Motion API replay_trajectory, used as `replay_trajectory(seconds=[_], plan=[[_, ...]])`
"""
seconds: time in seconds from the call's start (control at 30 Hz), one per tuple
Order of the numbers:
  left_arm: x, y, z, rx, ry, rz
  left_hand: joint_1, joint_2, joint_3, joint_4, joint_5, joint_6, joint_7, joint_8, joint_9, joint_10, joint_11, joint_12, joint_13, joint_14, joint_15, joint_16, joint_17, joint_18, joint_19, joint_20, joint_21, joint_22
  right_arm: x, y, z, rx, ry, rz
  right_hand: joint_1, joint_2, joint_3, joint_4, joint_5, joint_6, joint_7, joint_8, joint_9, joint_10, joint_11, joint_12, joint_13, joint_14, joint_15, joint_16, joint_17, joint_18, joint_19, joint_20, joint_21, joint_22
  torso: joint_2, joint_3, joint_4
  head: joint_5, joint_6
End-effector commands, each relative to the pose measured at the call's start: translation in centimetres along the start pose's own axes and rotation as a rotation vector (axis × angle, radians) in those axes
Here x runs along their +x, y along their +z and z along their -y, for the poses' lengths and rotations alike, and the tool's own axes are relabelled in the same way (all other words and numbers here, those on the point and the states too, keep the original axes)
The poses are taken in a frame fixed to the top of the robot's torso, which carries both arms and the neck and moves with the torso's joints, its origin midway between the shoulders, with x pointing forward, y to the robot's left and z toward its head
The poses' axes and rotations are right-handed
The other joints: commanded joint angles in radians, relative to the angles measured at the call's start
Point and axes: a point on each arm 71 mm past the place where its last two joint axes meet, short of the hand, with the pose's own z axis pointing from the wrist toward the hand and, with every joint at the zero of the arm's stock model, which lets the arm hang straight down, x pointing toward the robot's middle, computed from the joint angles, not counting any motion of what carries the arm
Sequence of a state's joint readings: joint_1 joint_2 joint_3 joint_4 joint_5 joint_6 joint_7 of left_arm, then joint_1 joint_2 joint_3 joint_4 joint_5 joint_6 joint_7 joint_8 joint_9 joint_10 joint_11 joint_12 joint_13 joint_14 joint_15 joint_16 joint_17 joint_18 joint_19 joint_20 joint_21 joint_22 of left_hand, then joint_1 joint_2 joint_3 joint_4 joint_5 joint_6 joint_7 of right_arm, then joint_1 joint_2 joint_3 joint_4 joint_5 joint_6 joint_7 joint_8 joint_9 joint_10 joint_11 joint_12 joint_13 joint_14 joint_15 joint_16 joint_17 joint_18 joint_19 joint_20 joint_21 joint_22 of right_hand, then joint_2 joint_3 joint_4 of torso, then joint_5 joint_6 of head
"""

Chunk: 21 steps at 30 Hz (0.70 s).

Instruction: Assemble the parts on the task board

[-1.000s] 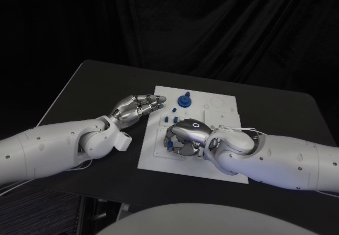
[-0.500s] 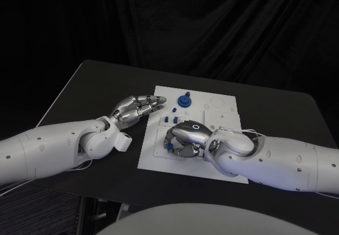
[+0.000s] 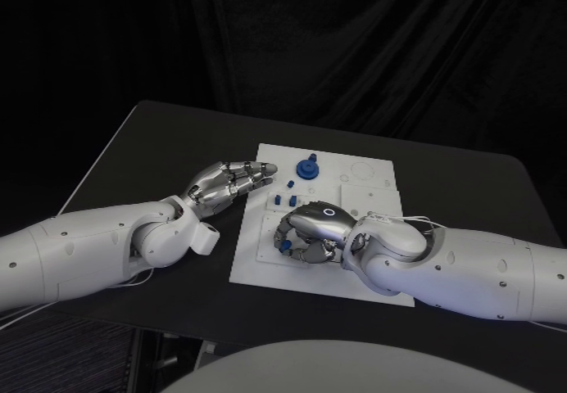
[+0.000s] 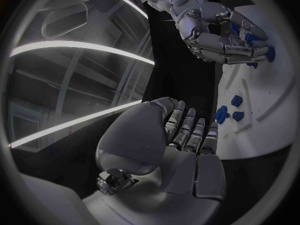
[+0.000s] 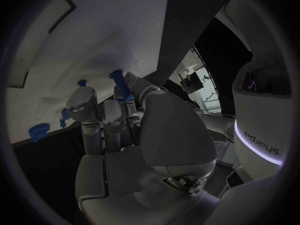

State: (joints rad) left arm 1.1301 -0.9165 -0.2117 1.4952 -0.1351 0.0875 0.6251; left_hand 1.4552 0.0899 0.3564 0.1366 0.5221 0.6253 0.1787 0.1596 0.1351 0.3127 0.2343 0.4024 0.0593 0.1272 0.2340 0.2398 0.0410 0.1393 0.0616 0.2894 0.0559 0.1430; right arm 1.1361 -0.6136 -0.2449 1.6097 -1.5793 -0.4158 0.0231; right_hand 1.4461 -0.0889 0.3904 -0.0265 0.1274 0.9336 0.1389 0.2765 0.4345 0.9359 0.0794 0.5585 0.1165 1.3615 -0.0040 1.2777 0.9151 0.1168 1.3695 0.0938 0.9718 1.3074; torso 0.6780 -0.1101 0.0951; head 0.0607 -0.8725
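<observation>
The right hand [image 3: 310,233] lies curled over the near part of the task board [image 3: 366,176], so the board's surface under it and whatever sits there are hidden in the head view. In the right wrist view a blue part [image 5: 120,86] shows between its fingers [image 5: 83,105], but whether they grip it or only touch it cannot be told. The small blue parts [image 3: 283,200] beside the left hand [image 3: 224,182] are a gear with a hub, and small pegs and blocks. The left hand's fingertips hide a strip of the board's edge.
</observation>
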Motion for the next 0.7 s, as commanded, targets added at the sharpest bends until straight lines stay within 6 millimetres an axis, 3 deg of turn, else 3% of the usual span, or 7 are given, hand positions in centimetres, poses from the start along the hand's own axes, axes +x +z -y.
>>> replay_trajectory(seconds=[0.03,0.07,0.13,0.23,0.37,0.7], plan=[[0.16,0.01,-0.03,0.005,-0.013,-0.010,0.004,0.002,0.005,0.001,0.002,0.004,0.049,0.006,0.001,0.007,0.001,0.004,0.001,0.008,0.002,0.004,0.001,-0.015,0.006,0.001,0.000,0.001,0.41,-0.13,0.12,0.016,-0.001,-0.030,-0.017,-0.010,-0.007,0.010,0.009,-0.067,0.019,-0.033,-0.009,-0.068,0.022,-0.034,-0.016,-0.005,0.021,-0.009,-0.012,-0.003,-0.006,0.015,-0.016,0.102,0.000,0.0002,-0.0002,0.002,0.000],[0.16,0.00,-0.03,0.005,-0.013,-0.010,0.004,0.002,0.005,0.001,0.002,0.004,0.049,0.006,0.001,0.007,0.001,0.004,0.001,0.008,0.002,0.004,0.001,-0.015,0.006,0.001,0.000,0.001,0.44,-0.13,0.13,0.016,0.001,-0.034,-0.026,-0.022,-0.015,0.016,0.019,-0.119,0.028,-0.061,-0.024,-0.114,0.035,-0.057,-0.025,-0.013,0.033,-0.016,-0.025,-0.001,-0.013,0.023,-0.033,0.097,0.000,0.0002,0.0005,0.001,0.000],[0.14,-0.02,-0.04,0.004,-0.013,-0.010,0.004,0.002,0.005,0.001,0.002,0.004,0.049,0.006,0.001,0.007,0.001,0.004,0.001,0.008,0.002,0.004,0.001,-0.015,0.006,0.001,0.000,0.001,0.49,-0.13,0.16,0.017,0.005,-0.040,-0.027,-0.033,-0.038,0.024,0.026,-0.198,0.026,-0.103,-0.056,-0.189,0.054,-0.079,-0.036,-0.028,0.047,-0.025,-0.043,0.003,-0.025,0.040,-0.059,0.091,0.000,0.0000,0.0011,0.001,0.000],[0.13,-0.03,-0.06,0.003,-0.012,-0.009,0.004,0.002,0.005,0.001,0.002,0.004,0.049,0.006,0.001,0.007,0.001,0.004,0.001,0.008,0.002,0.004,0.001,-0.015,0.006,0.001,0.000,0.001,0.55,-0.13,0.18,0.017,0.009,-0.049,-0.027,-0.039,-0.069,0.029,0.032,-0.264,0.019,-0.137,-0.087,-0.278,0.071,-0.105,-0.048,-0.044,0.062,-0.032,-0.060,0.007,-0.039,0.053,-0.086,0.085,0.000,-0.0001,0.0009,0.000,0.000],[0.09,-0.04,-0.08,0.003,-0.012,-0.008,0.003,0.002,0.006,0.002,0.001,0.003,0.049,0.005,0.001,0.005,0.001,0.003,0.000,0.007,0.002,0.004,0.001,-0.015,0.006,0.001,0.000,0.001,0.58,-0.17,0.20,0.015,0.011,-0.053,-0.019,-0.033,-0.133,0.050,0.031,-0.299,0.008,-0.149,-0.127,-0.353,0.089,-0.103,-0.049,-0.060,0.079,-0.031,-0.071,0.013,-0.051,0.073,-0.106,0.081,0.000,0.0000,0.0005,0.002,0.000],[-0.08,-0.18,-0.03,0.011,-0.008,0.000,0.003,0.002,0.006,0.002,0.001,0.003,0.050,0.005,0.001,0.005,0.001,0.003,0.000,0.007,0.002,0.004,0.001,-0.015,0.006,0.001,0.000,0.001,-0.16,-1.03,0.25,-0.004,0.025,0.025,0.003,-0.026,-0.201,0.084,0.029,-0.293,0.012,-0.132,-0.161,-0.375,0.092,-0.063,-0.044,-0.062,0.083,-0.016,-0.060,0.015,-0.050,0.082,-0.101,0.084,0.000,0.0005,0.0004,-0.002,0.000]])
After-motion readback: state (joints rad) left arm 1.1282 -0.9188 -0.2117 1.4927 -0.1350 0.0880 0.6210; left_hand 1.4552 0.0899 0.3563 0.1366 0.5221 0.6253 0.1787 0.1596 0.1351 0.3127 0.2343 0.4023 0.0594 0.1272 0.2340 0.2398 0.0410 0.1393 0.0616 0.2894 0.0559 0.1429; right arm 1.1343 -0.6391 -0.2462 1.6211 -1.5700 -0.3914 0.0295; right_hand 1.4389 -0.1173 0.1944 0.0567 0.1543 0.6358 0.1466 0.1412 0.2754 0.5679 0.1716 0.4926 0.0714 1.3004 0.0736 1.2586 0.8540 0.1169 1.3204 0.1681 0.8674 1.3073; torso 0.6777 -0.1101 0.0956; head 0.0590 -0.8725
